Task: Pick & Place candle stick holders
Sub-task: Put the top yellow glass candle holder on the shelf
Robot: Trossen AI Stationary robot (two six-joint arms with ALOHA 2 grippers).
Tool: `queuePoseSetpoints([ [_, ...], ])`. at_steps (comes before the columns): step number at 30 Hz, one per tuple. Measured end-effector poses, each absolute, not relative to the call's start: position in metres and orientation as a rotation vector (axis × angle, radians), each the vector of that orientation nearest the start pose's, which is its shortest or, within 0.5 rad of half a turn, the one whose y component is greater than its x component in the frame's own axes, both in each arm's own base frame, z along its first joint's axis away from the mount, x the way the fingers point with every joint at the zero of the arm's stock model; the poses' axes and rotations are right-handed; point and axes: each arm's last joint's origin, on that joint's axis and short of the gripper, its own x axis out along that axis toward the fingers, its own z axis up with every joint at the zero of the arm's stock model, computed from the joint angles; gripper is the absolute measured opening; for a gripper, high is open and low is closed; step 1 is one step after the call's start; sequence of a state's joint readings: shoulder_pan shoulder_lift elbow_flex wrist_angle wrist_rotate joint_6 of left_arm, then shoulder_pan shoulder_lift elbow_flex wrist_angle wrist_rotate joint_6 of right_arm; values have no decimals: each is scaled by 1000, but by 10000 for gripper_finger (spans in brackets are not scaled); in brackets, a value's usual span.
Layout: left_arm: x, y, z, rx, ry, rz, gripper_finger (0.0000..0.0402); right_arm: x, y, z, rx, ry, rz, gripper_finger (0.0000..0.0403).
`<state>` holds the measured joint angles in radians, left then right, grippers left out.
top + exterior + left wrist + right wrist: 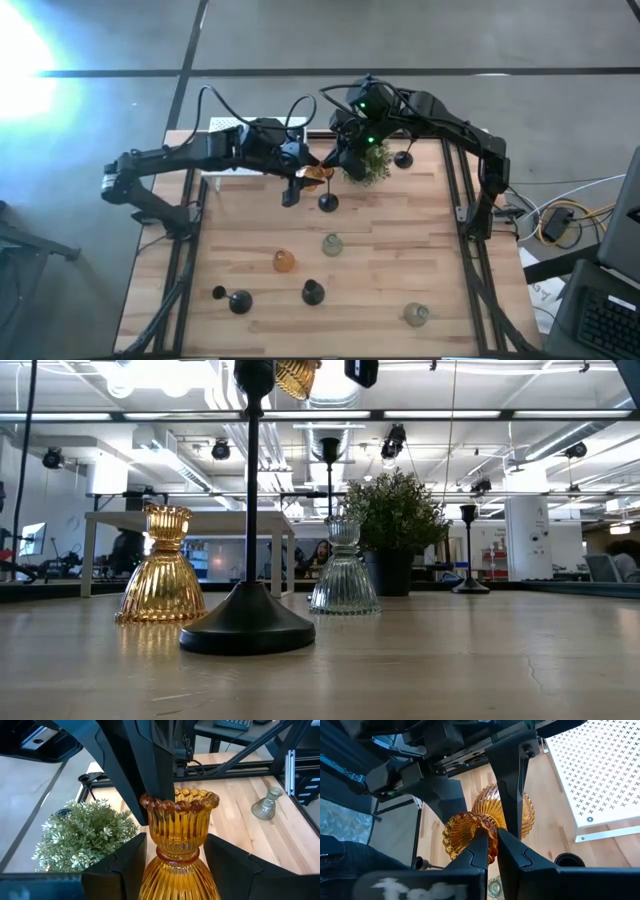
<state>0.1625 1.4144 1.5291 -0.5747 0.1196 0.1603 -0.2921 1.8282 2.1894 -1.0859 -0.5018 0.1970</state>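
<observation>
Mid-transfer between the two arms, by the look of it: one amber holder [179, 845] held off the counter [400, 270], just beside the potted plant [368, 163] on its left-arm side. Left gripper [175, 860] part open around the holder's narrow neck, jaws set either side of the ribbed glass. Right gripper [491, 842] pinching the scalloped rim of the same holder, jaws narrow on the glass edge. Only the right arm thus gripping the piece so far, over the back of the counter near the white perforated box [600, 775].

Judged step: a handover, or a re-grip, with the left grip not yet made.

Next move calls for the left pair of jaws to close firmly before the other lets go cleanly; glass is smooth and the rim grip is thin, so a slip or a twist is the likely trouble. Needs also a lift clear of the plant and of the tall black holder [327, 201] standing just forward of it.

Elsewhere, forward of the plant: another amber holder [284, 261], a clear one [332, 244], black ones [313, 292] and a clear piece [416, 314] well apart near the front edge.
</observation>
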Motion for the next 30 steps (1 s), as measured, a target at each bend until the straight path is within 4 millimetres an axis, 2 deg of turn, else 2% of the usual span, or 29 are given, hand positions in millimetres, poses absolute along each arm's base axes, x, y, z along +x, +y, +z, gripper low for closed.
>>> queuePoseSetpoints([
  [6, 300, 46, 407, 91, 465, 8, 188, 355, -92, 435, 473, 699, 133, 11],
  [12, 300, 47, 407, 93, 469, 11, 129, 358, -93, 430, 476, 703, 132, 11],
  [22, 300, 48, 406, 99, 470, 13, 126, 358, -93, 430, 477, 705, 130, 12],
  [26, 300, 48, 407, 103, 469, 13, 126, 358, -94, 430, 483, 706, 120, 32],
  [30, 300, 48, 406, 107, 471, 16, 126, 355, -95, 430, 492, 717, 114, 71],
])
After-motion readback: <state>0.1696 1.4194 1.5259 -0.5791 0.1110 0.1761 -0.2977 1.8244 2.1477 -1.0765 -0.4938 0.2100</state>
